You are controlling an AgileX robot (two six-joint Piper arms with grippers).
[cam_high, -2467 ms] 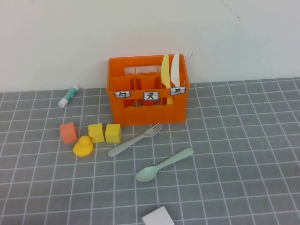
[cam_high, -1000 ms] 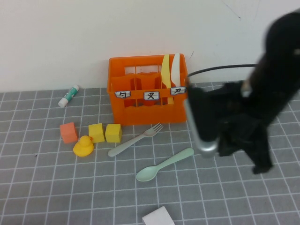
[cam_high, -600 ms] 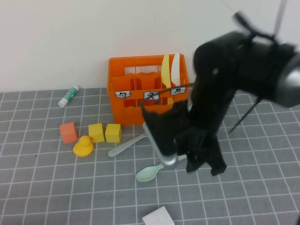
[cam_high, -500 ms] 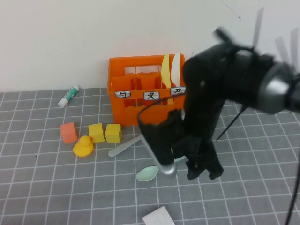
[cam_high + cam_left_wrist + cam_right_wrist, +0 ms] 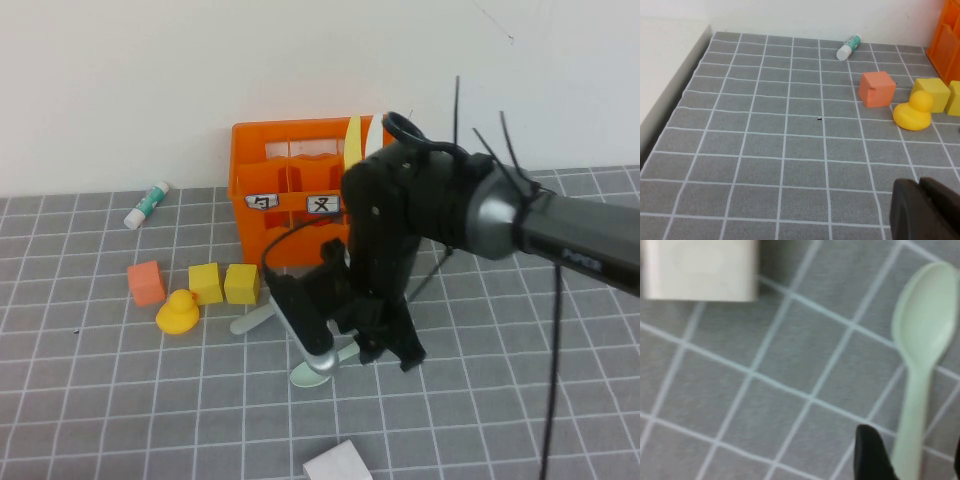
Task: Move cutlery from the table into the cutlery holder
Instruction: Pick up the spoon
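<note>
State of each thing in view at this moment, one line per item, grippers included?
Right gripper: open, fingers either side of the spoon handle, low over the table.
Left gripper: shut, parked off to the left, holding nothing.
Spoon: lying flat on the table, not lifted.
Fork: lying flat, partly hidden by the right arm.
Yellow knife: upright in the crate.
Crate: upright against the wall.
</note>
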